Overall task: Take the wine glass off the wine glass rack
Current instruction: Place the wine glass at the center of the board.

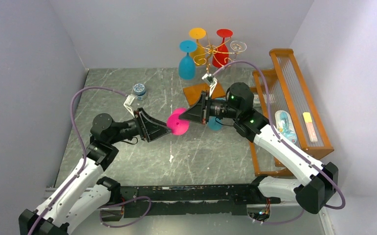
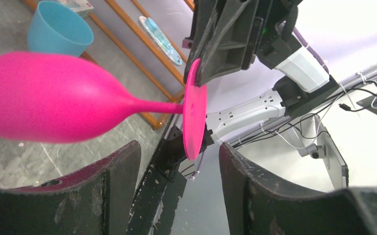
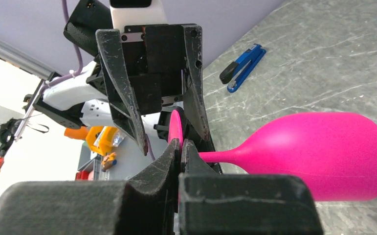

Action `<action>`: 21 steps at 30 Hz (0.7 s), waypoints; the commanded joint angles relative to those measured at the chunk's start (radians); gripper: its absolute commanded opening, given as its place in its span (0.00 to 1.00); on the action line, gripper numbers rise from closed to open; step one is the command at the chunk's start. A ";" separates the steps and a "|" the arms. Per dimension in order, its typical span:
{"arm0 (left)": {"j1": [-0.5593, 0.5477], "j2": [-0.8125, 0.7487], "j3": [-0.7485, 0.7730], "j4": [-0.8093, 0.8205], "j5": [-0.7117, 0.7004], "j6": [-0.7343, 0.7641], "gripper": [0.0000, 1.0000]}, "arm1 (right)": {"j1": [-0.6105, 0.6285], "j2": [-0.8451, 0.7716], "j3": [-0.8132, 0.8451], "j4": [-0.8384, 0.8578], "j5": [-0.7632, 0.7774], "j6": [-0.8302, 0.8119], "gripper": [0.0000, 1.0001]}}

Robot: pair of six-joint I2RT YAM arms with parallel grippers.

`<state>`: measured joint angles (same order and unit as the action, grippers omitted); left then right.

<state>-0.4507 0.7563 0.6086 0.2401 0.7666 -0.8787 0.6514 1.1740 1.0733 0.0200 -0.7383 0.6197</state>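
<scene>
Over the grey marbled table [image 1: 127, 98] inside pale lilac walls [image 1: 25, 58], the right gripper [image 3: 180, 149] pinches the opaque pink wine glass [image 2: 54, 103] by its round foot, and the left gripper [image 2: 179, 152] stands spread.

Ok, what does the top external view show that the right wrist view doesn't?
Only the top external view shows the wine glass rack with four glasses hanging on it, and the orange wooden frame. Only the right wrist view shows the blue stapler. Both show the right gripper pinching the pink wine glass by its foot and the open left gripper.
</scene>
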 commanded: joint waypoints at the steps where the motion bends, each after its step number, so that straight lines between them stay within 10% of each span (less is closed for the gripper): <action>1: -0.003 0.012 -0.035 0.173 0.039 -0.082 0.63 | 0.011 -0.004 -0.027 0.115 -0.038 0.045 0.00; 21: -0.049 0.092 -0.006 0.162 0.074 -0.032 0.26 | 0.019 0.013 -0.057 0.140 -0.055 0.038 0.00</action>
<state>-0.4892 0.8459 0.5987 0.3534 0.8200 -0.9123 0.6598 1.1809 1.0080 0.1261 -0.7708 0.6697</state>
